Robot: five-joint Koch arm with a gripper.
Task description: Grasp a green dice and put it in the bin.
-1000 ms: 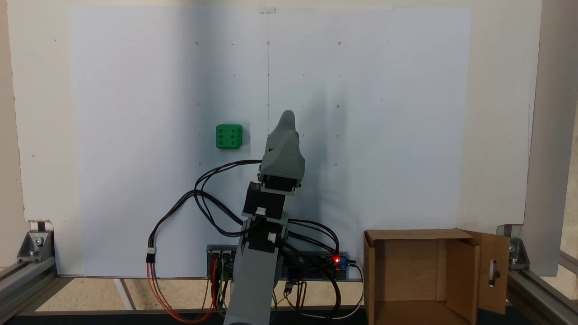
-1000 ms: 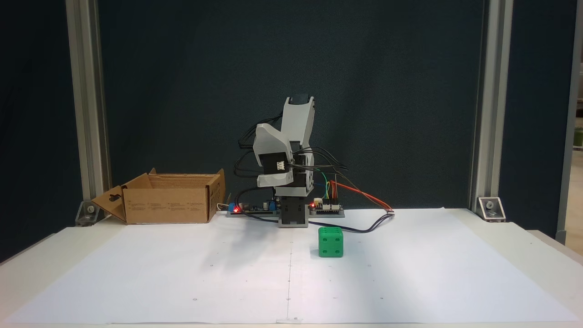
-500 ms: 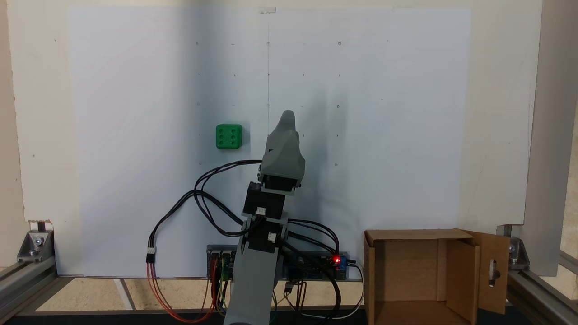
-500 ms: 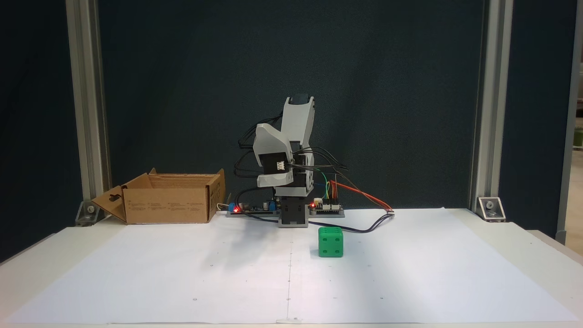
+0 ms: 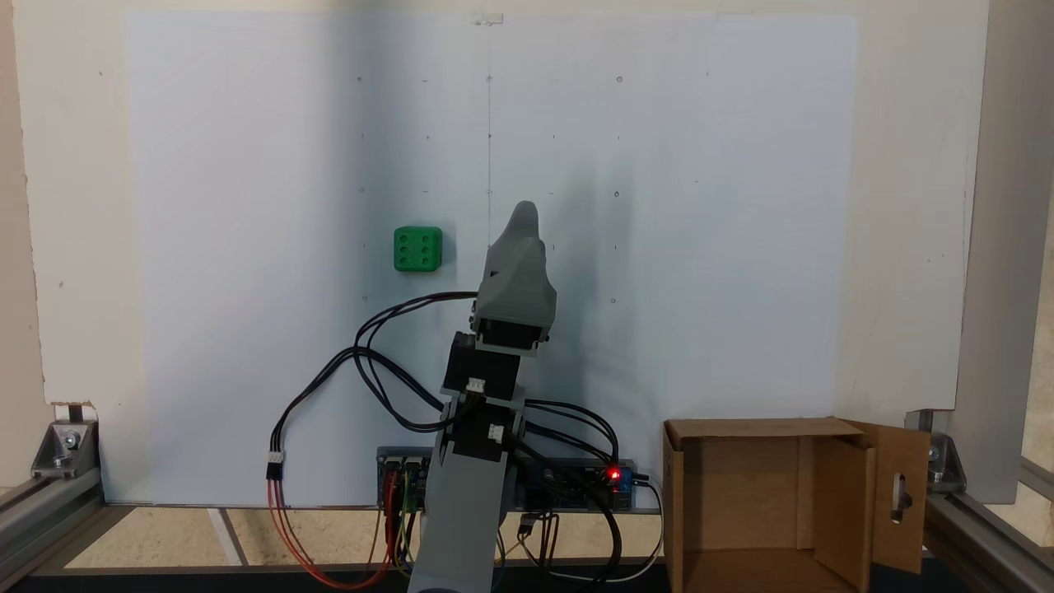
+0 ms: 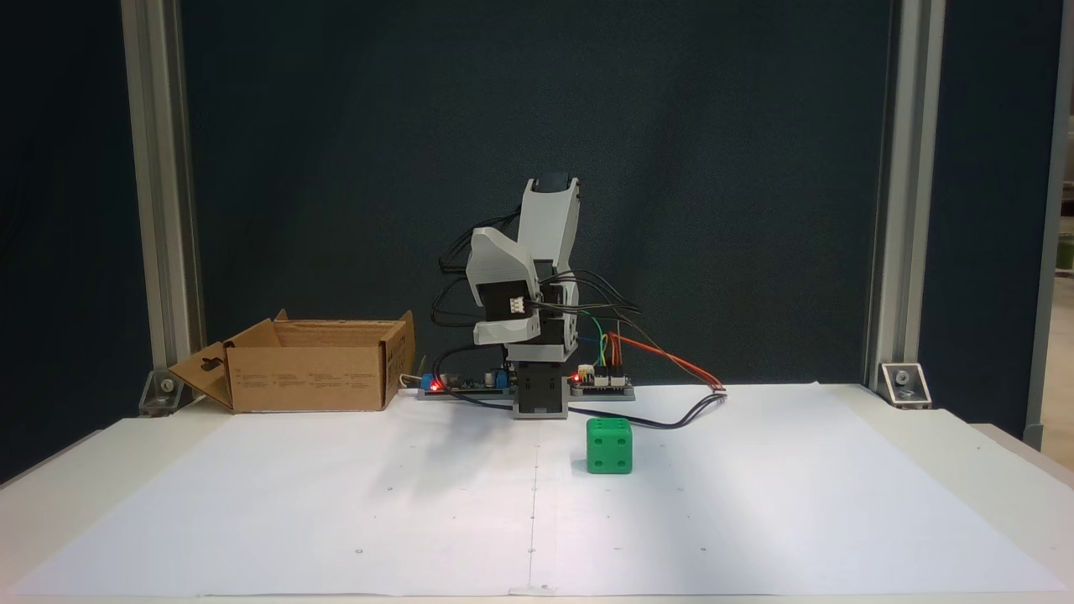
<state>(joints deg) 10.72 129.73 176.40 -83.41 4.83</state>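
The green dice (image 5: pixel 417 249) lies on the white paper with six pips up. It sits to the left of my gripper (image 5: pixel 524 212) in a fixed view and in front of the arm's base, slightly right, in another, where the dice (image 6: pixel 609 446) stands apart from everything. The arm (image 6: pixel 537 252) is folded up over its base, with the gripper raised above the paper and touching nothing. A single grey tip shows, so the jaws cannot be read. The bin (image 5: pixel 757 428), an open brown cardboard box with a slotted flap, stands beside the base (image 6: pixel 310 377).
Circuit boards (image 6: pixel 600 382) with red lights and loose cables (image 5: pixel 370 346) lie around the arm's base. Aluminium frame posts (image 6: pixel 159 210) stand at the table's corners. White paper (image 5: pixel 700 206) covers the table.
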